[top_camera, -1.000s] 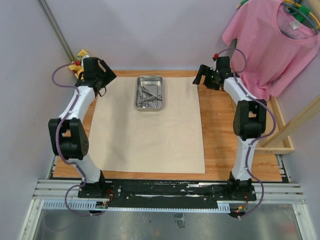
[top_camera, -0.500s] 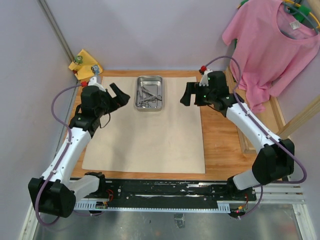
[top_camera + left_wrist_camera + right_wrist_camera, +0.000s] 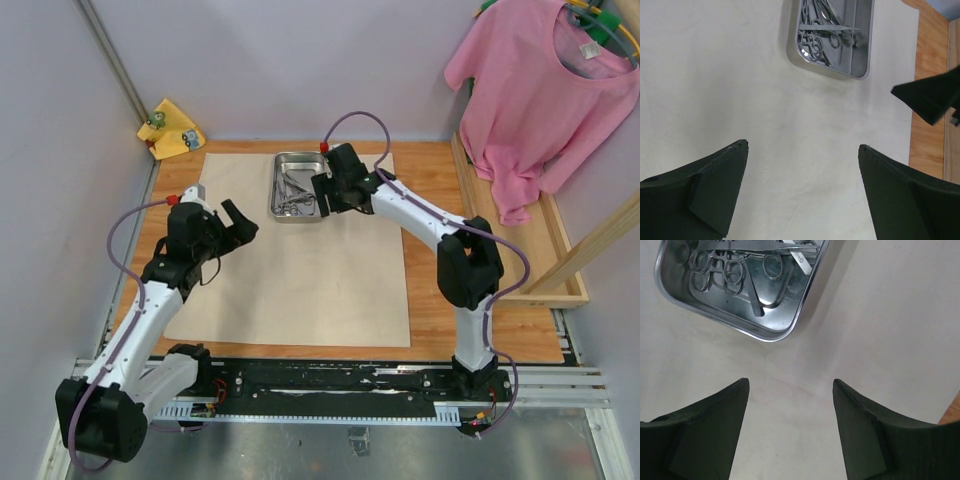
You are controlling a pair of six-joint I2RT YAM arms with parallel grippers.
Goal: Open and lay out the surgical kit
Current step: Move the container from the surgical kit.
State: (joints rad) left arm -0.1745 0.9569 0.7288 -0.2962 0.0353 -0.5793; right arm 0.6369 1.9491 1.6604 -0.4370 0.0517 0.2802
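The beige cloth wrap [image 3: 290,270] lies spread flat on the table. The steel tray [image 3: 279,203] stands at its far middle, holding ring-handled forceps [image 3: 715,275] and slim tweezers [image 3: 760,245]; it also shows in the left wrist view [image 3: 860,60]. My right gripper [image 3: 322,190] is open and empty, well above the cloth by the tray's right near corner [image 3: 790,382]. My left gripper [image 3: 238,218] is open and empty over the cloth's left part, with bare cloth between its fingertips [image 3: 803,146].
A small yellow cloth [image 3: 172,128] lies at the far left corner. A pink T-shirt [image 3: 545,90] hangs at the far right above a wooden frame [image 3: 560,250]. Bare wooden tabletop [image 3: 440,280] shows right of the wrap.
My right gripper has swung left from the cloth's far right edge to the tray's right side. My left gripper has come back from the far left corner toward the cloth's left part.
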